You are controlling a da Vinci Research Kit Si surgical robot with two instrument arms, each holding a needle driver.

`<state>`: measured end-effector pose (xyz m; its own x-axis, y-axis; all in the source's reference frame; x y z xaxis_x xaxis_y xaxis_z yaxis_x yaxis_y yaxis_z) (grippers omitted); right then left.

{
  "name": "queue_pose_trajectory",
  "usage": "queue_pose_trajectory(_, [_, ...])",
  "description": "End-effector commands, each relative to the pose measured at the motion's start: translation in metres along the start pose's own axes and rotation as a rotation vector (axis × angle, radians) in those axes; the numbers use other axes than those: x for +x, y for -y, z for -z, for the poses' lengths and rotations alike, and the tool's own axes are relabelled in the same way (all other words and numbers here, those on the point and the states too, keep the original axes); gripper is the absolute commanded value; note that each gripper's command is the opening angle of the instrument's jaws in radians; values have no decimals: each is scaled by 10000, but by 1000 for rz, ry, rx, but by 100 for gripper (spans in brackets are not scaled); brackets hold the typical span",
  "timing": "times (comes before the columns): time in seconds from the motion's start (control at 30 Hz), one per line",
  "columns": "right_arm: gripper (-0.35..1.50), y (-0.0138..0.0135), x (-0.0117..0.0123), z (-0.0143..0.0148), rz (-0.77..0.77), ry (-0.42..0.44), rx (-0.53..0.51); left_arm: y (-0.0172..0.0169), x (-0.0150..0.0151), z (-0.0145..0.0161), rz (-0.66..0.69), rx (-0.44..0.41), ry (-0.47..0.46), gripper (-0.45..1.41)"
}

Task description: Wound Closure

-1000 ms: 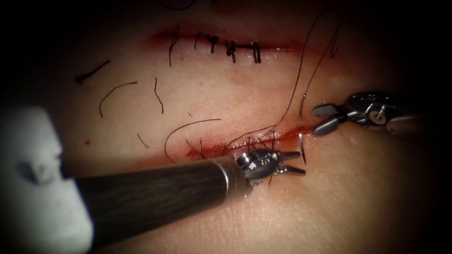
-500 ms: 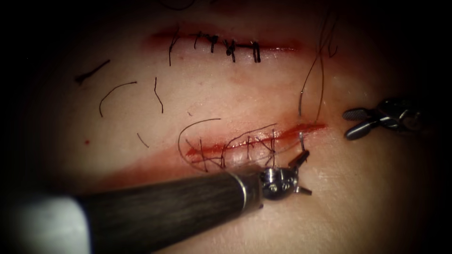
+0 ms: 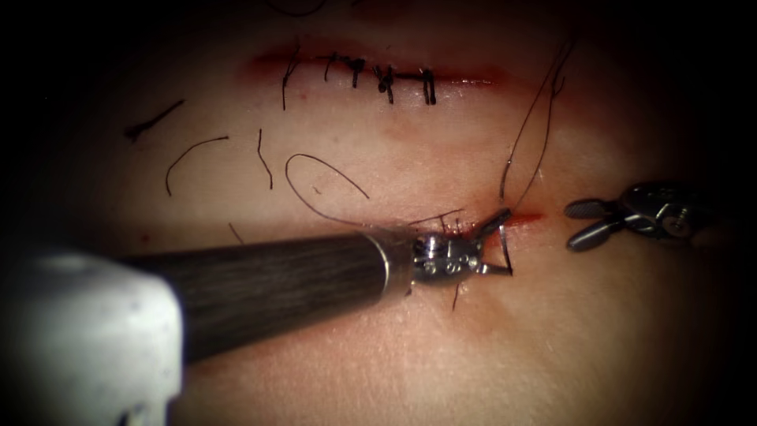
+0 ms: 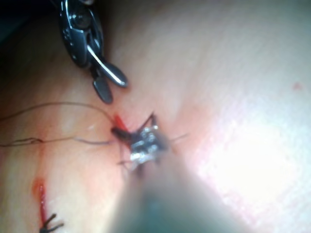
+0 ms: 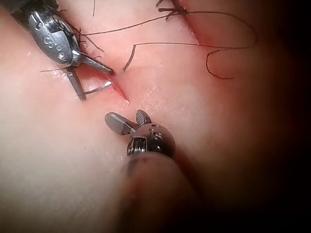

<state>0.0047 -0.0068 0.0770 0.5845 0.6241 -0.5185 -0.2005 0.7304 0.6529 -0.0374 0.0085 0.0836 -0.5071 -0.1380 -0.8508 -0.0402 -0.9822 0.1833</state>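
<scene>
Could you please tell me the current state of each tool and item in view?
Left tool: jaws open, straddling the needle's exposed part, gripping nothing.
Right tool: jaws open, empty, right of the cut.
Needle: in the tissue at the cut's right end.
Thread: slack.
Cut: stitched leftward, red at right end.

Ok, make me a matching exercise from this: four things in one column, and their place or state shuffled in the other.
1. left tool
2. right tool
3. needle
4. upper cut

A. jaws open, empty, right of the lower cut
B. closed with dark stitches
C. jaws open astride the needle, holding nothing
D. ungripped at the lower cut's right end; can't tell if it is in the tissue

Pairs: 1-C, 2-A, 3-D, 4-B
</scene>
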Motion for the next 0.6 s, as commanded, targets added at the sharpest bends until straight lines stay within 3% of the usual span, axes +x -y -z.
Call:
queue_pose_trajectory(0.03, [121,1,-5,-11,-1,0,5,-4,-2,-7,-3,0,-2,76])
queue_pose_trajectory(0.23, [121,1,-7,-13,2,-1,6,-8,1,-17,-151,-15,-94,56])
queue_pose_trajectory(0.4, [120,3,-8,-14,2,-1,6,-13,-23,-27,-173,-17,-56,53])
queue_pose_trajectory(0.53, [120,3,-6,-16,1,-2,4,-14,-25,-35,-176,-28,-41,48])
queue_pose_trajectory(0.6, [120,3,-6,-16,1,-2,4,-17,-22,-34,-182,-40,-33,6])
